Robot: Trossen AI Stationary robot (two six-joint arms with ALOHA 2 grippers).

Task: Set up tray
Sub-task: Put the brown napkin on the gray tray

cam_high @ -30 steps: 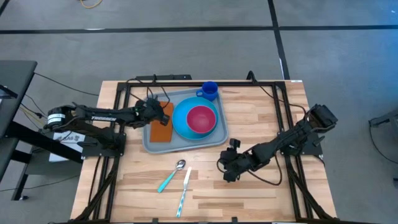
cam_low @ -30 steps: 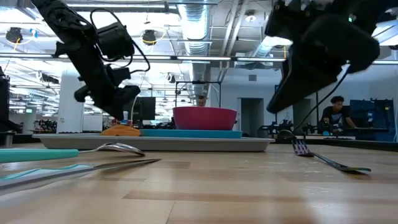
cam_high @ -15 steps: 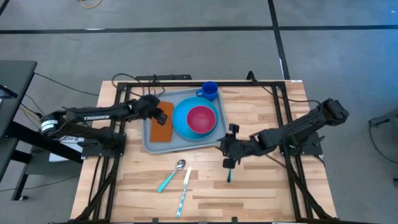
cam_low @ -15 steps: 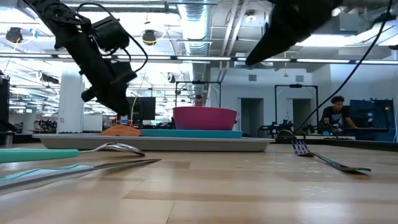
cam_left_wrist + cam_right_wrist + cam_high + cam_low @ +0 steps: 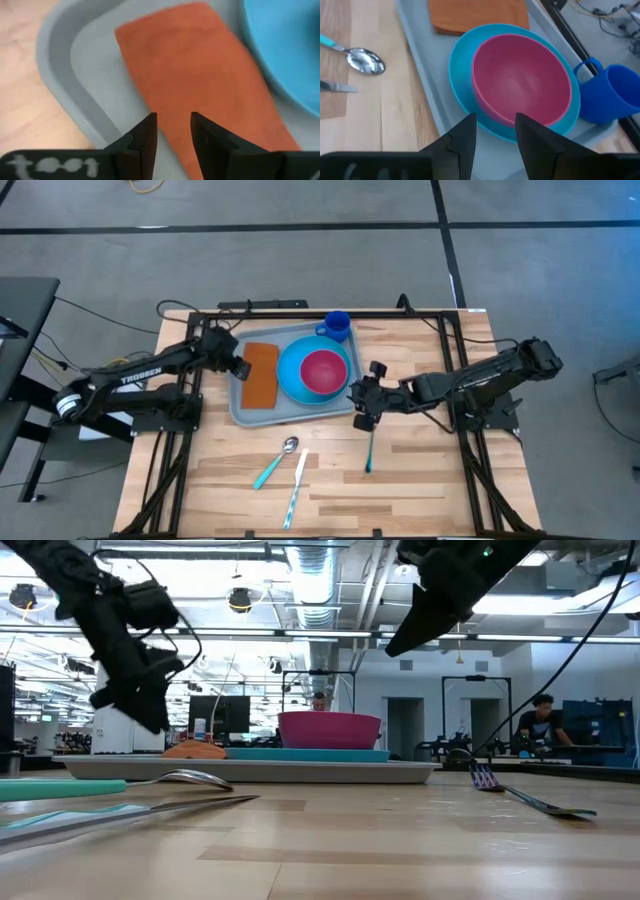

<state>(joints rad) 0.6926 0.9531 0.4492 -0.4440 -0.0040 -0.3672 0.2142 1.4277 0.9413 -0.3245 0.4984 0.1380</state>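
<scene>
The light grey-blue tray (image 5: 240,415) lies on the wooden table. On it are a rust-brown napkin (image 5: 260,375), lying flat, and a blue plate (image 5: 290,385) with a pink bowl (image 5: 322,372) in it. A blue mug (image 5: 337,326) stands at the tray's far right corner. My left gripper (image 5: 174,135) hovers open over the tray's left rim and the napkin's edge (image 5: 150,95). My right gripper (image 5: 495,135) hangs open above the tray's right rim, pointing at the bowl (image 5: 520,80). Neither gripper holds anything.
A fork with a teal handle (image 5: 369,448) lies on the table just near of my right gripper (image 5: 354,393). A spoon (image 5: 278,460) and a knife (image 5: 296,485) lie near the front edge. Black frame rails run along the left, right and far sides.
My left gripper has drawn back off the napkin's far end toward the table's left edge, and the napkin lies flat on the tray. My right gripper has risen from beside the fork and gone toward the far edge, up to the tray's right rim. The fork stays on the table.
</scene>
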